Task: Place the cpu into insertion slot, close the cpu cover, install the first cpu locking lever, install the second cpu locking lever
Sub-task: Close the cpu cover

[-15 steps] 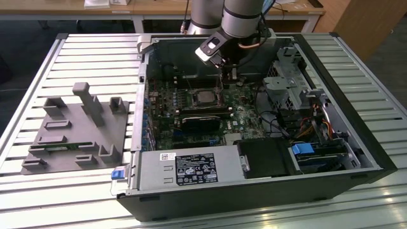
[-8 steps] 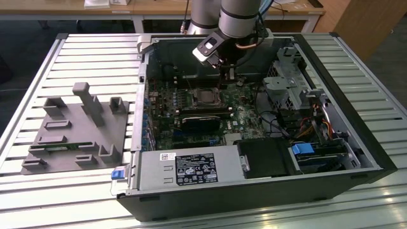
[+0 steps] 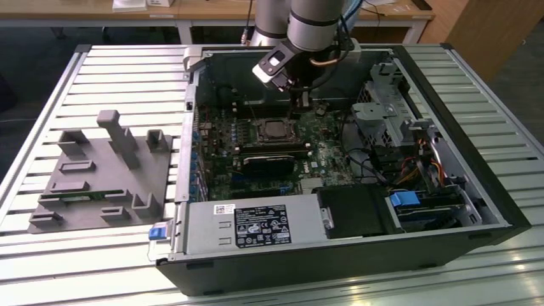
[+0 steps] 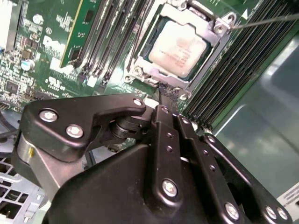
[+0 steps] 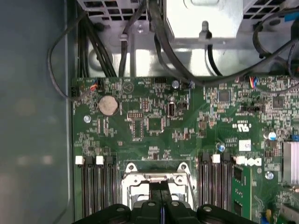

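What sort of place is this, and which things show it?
Probably a robotics lab or workshop bench: an open computer case lies on a slatted metal table, a grey parts fixture sits beside it, and the arm's gripper hangs over the motherboard.

In the first wrist view your gripper (image 5: 161, 192) hides much of the cpu cover (image 5: 154, 176), and the picture's edge cuts off the rest.

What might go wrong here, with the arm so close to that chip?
1. The gripper has its tip right at the edge of the cpu cover; a slip might scrape the cpu or the green board.
2. A thin lever juts from the cover's corner, seemingly unlatched, so the cover may lift.
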Tool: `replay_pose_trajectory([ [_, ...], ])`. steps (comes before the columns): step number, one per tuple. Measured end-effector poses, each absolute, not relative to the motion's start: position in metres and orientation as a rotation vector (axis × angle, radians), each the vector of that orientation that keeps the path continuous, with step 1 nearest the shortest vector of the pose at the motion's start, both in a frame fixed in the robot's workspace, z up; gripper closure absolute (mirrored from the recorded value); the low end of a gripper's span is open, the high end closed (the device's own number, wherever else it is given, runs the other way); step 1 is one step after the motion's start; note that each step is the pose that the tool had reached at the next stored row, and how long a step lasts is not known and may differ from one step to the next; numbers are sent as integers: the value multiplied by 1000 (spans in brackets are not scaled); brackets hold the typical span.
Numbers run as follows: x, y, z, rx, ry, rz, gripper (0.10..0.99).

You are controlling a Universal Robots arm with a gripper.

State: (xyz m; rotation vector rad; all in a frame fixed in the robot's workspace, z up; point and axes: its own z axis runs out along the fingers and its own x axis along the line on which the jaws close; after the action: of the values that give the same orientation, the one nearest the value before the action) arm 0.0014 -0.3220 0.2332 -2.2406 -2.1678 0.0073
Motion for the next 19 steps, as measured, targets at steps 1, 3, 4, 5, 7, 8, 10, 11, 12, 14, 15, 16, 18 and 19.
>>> replay_pose_trajectory([
  [1, 0, -322, 233, -2241, -2168, 7, 980],
  [3, -5, -322, 233, -2242, -2169, 5, 980],
  [4, -7, -322, 233, -2242, -2169, 4, 980],
  [5, -9, -322, 233, -2242, -2170, 3, 980],
  [7, -14, -322, 232, -2244, -2171, 1, 980],
  [8, -16, -322, 232, -2244, -2172, -1, 980],
  [10, -20, -322, 232, -2246, -2173, -5, 980],
  [11, -21, -322, 231, -2247, -2174, -8, 980],
  [12, -22, -322, 231, -2248, -2175, -10, 980],
  [14, -24, -322, 231, -2251, -2178, -15, 980],
  [15, -25, -322, 230, -2251, -2178, -17, 980],
  [16, -25, -322, 230, -2251, -2179, -17, 980],
  [18, -25, -322, 230, -2251, -2179, -17, 980],
  [19, -25, -322, 230, -2251, -2179, -18, 980],
])
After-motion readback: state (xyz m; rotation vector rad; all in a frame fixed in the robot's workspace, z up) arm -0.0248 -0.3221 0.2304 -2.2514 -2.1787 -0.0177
